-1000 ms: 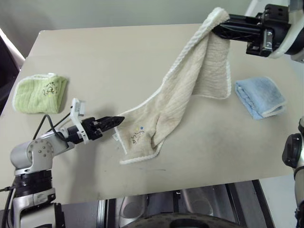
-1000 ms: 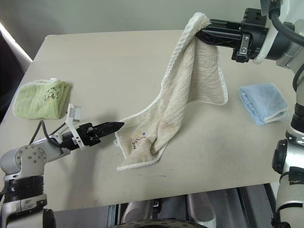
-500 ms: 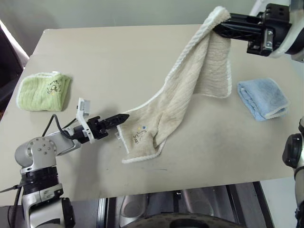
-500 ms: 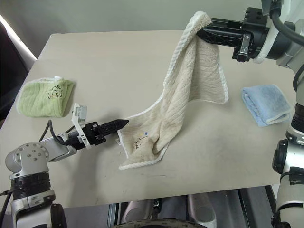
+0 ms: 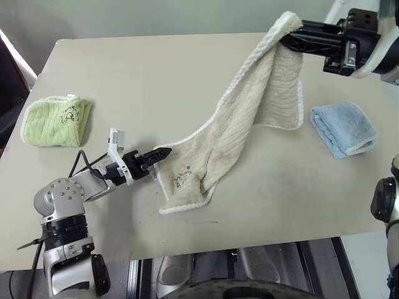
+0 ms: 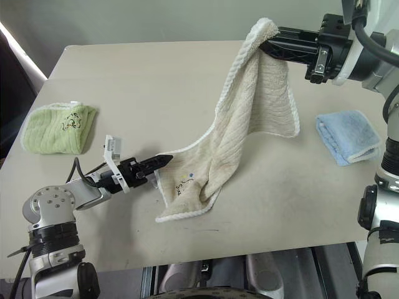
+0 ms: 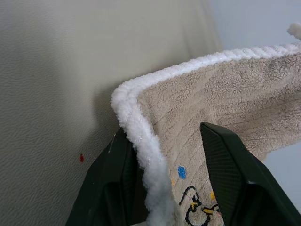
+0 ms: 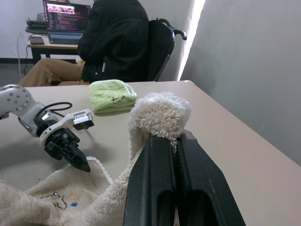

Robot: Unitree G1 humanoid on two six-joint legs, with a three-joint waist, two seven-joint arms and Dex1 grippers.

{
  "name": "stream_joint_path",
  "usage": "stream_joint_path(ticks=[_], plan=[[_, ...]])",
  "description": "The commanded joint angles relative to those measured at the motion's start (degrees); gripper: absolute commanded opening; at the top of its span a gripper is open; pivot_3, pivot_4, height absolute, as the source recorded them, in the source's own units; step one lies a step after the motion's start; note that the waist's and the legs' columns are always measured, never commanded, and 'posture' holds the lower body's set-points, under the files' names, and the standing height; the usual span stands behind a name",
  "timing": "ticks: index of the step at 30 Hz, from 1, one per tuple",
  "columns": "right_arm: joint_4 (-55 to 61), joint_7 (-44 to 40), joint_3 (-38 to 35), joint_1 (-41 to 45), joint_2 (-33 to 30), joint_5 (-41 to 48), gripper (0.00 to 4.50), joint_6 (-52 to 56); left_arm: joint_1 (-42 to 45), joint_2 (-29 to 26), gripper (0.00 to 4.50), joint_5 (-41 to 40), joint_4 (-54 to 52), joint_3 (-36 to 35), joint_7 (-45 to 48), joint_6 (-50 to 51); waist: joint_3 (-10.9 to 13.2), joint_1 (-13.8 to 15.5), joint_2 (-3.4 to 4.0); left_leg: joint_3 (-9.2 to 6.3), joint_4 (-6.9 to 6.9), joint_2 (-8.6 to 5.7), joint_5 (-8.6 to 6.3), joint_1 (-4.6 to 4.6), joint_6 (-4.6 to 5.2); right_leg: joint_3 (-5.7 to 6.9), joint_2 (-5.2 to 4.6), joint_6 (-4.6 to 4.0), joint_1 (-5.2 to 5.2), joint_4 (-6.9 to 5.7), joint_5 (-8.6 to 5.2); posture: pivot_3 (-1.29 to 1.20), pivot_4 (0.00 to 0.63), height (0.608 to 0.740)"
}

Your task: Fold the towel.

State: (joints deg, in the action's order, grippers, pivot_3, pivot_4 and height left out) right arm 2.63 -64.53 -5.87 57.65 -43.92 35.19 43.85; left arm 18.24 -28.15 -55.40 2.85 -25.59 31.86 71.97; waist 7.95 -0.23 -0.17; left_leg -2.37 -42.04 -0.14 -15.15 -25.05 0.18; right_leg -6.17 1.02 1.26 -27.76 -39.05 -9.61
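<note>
1. Towel (image 5: 249,124) is the beige terry one with white corded edging. Its near end lies crumpled on the tan table (image 5: 156,75), little printed emblem (image 5: 181,180) facing up, and the rest climbs up and away toward its far corner, which is hoisted in the air.
2. Left gripper (image 5: 163,152) sits low over the table at the near corner of the cloth. In the left wrist view its two black fingers (image 7: 230,165) are spread, one on each side of the white edge, not squeezing it.
3. Light green folded towel (image 5: 55,120) with a dark emblem rests off to the left, well apart from the beige one.
4. Light blue folded towel (image 5: 343,128) lies on the right side, near the hanging part.
5. Right gripper (image 5: 285,37) is farthest back and high up, fingers pinching the raised corner tight.
6. Way behind, the right wrist view shows a person in a dark jacket (image 8: 113,40) seated at a laptop (image 8: 66,14).
</note>
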Motion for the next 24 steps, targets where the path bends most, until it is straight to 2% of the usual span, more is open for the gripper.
stream_joint_path(ticks=[1,5,17,20,24], plan=[[1.0,0.2,-0.9,0.4,-1.0,0.4,0.00,-1.1,1.2,-0.4,2.21,0.1,0.5,-1.6,-0.5,-2.7,0.0,0.0,0.00,0.00,0.00,0.00,0.00,0.00,0.00,0.00,0.00,0.00,0.00,0.00,0.00,0.00,0.150,0.703],[1.2,0.1,-0.8,0.4,-1.2,0.3,0.00,-1.1,2.6,0.0,2.21,0.9,2.4,-2.0,-1.6,-5.1,0.0,0.0,0.00,0.00,0.00,0.00,0.00,0.01,0.00,0.00,0.01,0.00,0.00,0.00,0.00,0.00,0.150,0.703],[2.2,0.5,-0.9,-0.2,-1.8,0.6,0.00,-0.8,2.4,-1.8,2.21,3.5,2.6,2.9,1.1,-6.0,0.0,0.0,0.00,0.00,0.00,0.00,0.00,0.00,0.00,0.00,0.01,0.01,0.00,0.00,-0.01,0.00,0.150,0.703],[2.5,0.6,-0.6,-1.0,-2.0,0.4,0.00,-1.0,2.0,-1.9,1.59,4.5,2.1,4.2,1.9,-7.4,0.0,0.0,-0.01,0.00,0.00,0.00,-0.01,0.00,0.01,0.00,0.01,0.01,0.00,0.00,-0.01,0.00,0.150,0.703],[2.8,0.6,-0.4,-1.3,-2.0,0.4,0.00,-1.0,2.3,-2.2,0.18,5.5,2.6,4.1,2.9,-9.8,0.0,0.0,-0.01,-0.01,0.00,0.00,-0.01,0.00,0.02,0.00,0.00,0.01,0.00,0.01,-0.01,0.00,0.150,0.703]])
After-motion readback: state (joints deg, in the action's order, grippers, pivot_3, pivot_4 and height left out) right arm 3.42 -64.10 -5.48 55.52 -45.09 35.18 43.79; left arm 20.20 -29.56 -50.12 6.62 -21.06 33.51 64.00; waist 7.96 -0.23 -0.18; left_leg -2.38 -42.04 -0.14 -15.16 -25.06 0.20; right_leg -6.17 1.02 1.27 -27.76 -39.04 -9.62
